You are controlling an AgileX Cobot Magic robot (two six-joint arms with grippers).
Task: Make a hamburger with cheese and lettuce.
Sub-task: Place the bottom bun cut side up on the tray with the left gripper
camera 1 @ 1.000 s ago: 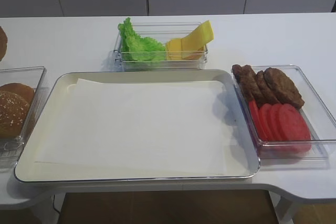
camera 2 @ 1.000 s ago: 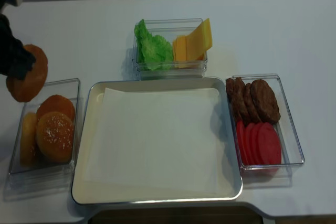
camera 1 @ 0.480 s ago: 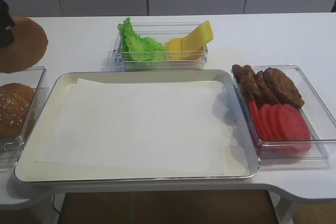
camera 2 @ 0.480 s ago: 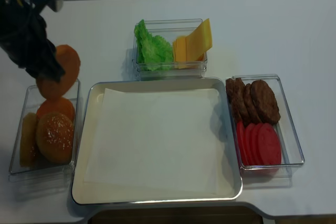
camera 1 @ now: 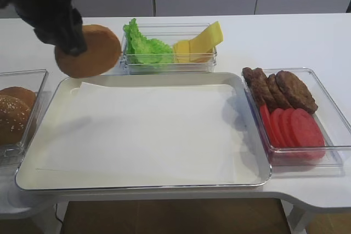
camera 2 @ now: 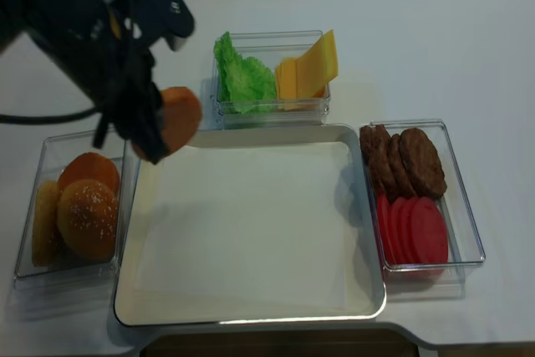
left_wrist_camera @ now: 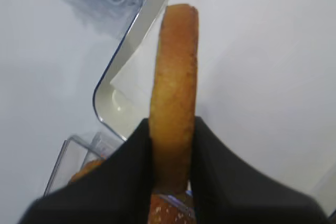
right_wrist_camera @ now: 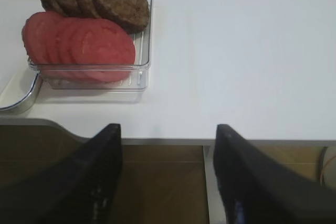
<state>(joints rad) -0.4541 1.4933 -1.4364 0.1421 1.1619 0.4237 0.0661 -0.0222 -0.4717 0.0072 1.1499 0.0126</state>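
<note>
**Bun half being held over the tray's left end**

At the far left of the table, a clear bin [camera 2: 33,206] is holding sesame-topped buns [camera 2: 86,217], one of them with its plain golden crust showing. Just to the right, above the far-left corner region of the metal tray [camera 1: 33,173], the hamburger bun half [camera 1: 89,50] is being carried on edge by the left gripper [left_wrist_camera: 172,145]; in the left wrist view the black fingers [left_wrist_camera: 131,166] are being pressed against both flat sides of the bun half [left_wrist_camera: 173,87], so it is being clamped firmly. The bun half [camera 2: 171,119] is being kept clear of the paper sheet [camera 1: 148,130] that is lining the tray, with the tray's rounded corner lying below it.

Behind the tray, toward the middle, a clear box [camera 1: 167,65] is being shared by two fillings: the lettuce [camera 1: 143,49] is sitting in its left part and the cheese [camera 1: 200,43] is leaning in its right part, slices fanned upward.

To the right of the tray, a second clear bin [camera 1: 334,135] is holding meat patties [camera 1: 282,89] at the back and tomato slices [camera 1: 293,127] at the front, each row overlapping.

At the far right, the right gripper [right_wrist_camera: 168,177] is being held off the table's front edge, its fingers [right_wrist_camera: 100,177] spread apart and nothing being held between them.
</note>
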